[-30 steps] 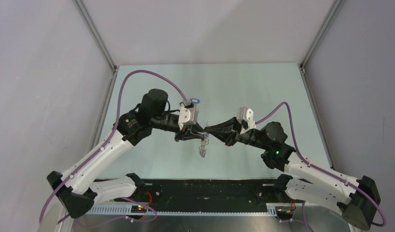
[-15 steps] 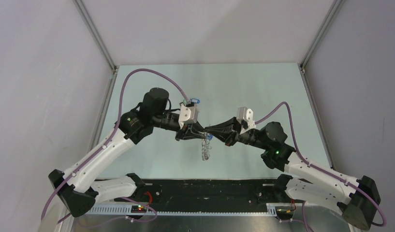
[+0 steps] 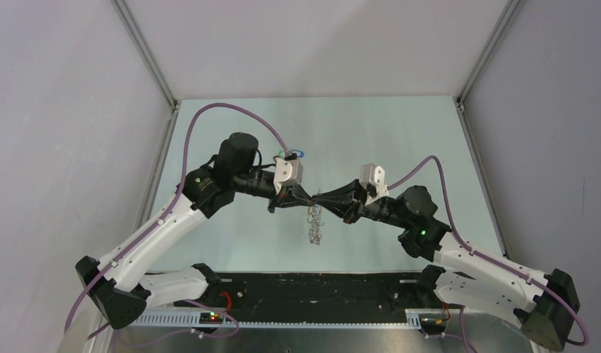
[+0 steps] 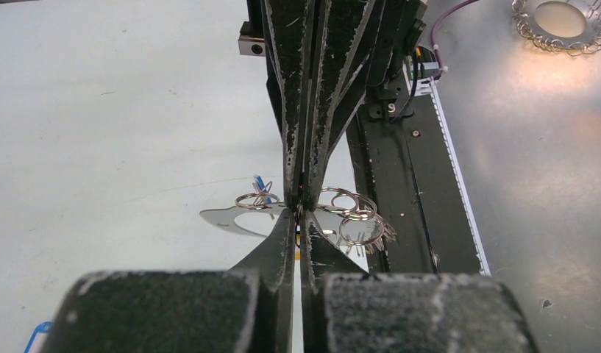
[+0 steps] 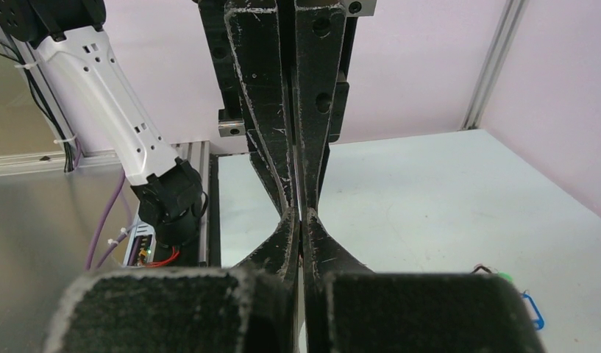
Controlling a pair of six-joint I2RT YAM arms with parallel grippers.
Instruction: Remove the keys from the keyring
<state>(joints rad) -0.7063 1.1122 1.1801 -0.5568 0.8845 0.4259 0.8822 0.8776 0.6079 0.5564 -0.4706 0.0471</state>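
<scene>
Masking part of the keyring (image 4: 225, 218), pinched left fingers (image 4: 279, 248) and right fingers (image 4: 290, 110).

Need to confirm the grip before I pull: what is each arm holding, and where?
The left gripper and right gripper are both shut on the keyring, fingers tip to tip at one edge among its small rings. The rest dangles.

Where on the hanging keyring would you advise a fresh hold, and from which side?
Probably the lower end of the keyring, from below: it dangles free, while the shut left claw and right claw crowd its top.
</scene>
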